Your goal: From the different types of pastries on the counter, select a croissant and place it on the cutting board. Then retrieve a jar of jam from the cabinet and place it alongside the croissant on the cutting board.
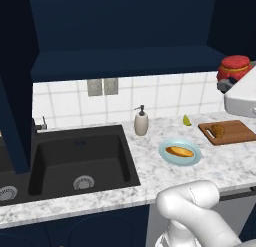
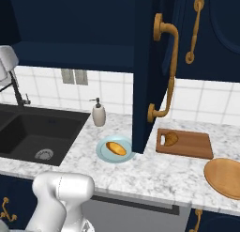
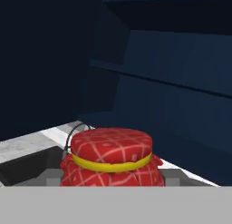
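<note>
- The pincer sits at the bottom centre of the hand view, its fingers closed on either side of the jar of jam, gripping it.
- In that view the jar is red with a pale criss-cross pattern, a round lid on top and a yellow band beneath the lid; dark navy cabinet surfaces fill the frame behind it.
- In the left base view the jar of jam appears at the upper right edge of the frame, held high above the table, against the white arm.
- The cutting board lies on the table at the right of the left base view, reddish-brown, with the croissant resting on its left part.
- In the right base view the croissant lies on the left end of the cutting board, just beside the handle slot.
- A pale blue plate sits near the middle of the left base view, carrying an oblong orange-yellow bun.
- A soap dispenser stands upright behind the plate, near the tiled wall.
- A black sink occupies the left of the left base view.
- A small yellow-green piece, too small to identify, lies between the soap dispenser and the board.
- An open cabinet door with a curved brass handle hangs in the centre of the right base view.
- A round wooden plate lies at the lower right of that view, apart from the board.
</note>
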You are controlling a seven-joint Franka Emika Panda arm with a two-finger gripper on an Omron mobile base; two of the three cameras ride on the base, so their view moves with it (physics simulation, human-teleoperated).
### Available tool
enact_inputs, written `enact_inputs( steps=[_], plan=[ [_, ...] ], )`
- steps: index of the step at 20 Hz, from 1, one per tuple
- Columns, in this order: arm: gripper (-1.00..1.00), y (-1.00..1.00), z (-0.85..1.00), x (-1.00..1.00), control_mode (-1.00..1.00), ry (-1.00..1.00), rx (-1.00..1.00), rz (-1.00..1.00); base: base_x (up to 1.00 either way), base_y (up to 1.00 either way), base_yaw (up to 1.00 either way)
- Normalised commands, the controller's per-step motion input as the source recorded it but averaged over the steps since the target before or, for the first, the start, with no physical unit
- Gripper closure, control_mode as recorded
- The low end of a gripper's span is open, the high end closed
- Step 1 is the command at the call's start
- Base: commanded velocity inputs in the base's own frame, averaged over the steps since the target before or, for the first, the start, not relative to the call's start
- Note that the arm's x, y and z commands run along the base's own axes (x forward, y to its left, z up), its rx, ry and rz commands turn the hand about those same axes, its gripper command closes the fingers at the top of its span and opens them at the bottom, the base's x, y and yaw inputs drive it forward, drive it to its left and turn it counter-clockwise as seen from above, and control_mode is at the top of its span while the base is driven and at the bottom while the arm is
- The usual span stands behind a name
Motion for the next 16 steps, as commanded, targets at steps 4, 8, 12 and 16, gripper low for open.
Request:
enact_inputs(
  steps=[4, 8, 12, 16],
  plan=[
    [1.00, 0.00, 0.00, -0.16, -1.00, 0.04, -0.01, 0.00, 0.00, 0.00, 0.00],
    [1.00, 0.00, 0.00, 0.00, -1.00, 0.00, 0.00, 0.01, 0.00, 0.00, 0.00],
    [1.00, 0.00, 0.00, -0.01, -1.00, 0.00, 0.00, 0.00, 0.00, 0.00, 0.00],
    [1.00, 0.00, 0.00, 0.00, -1.00, 0.00, 0.00, 0.00, 0.00, 0.00, 0.00]
  ],
)
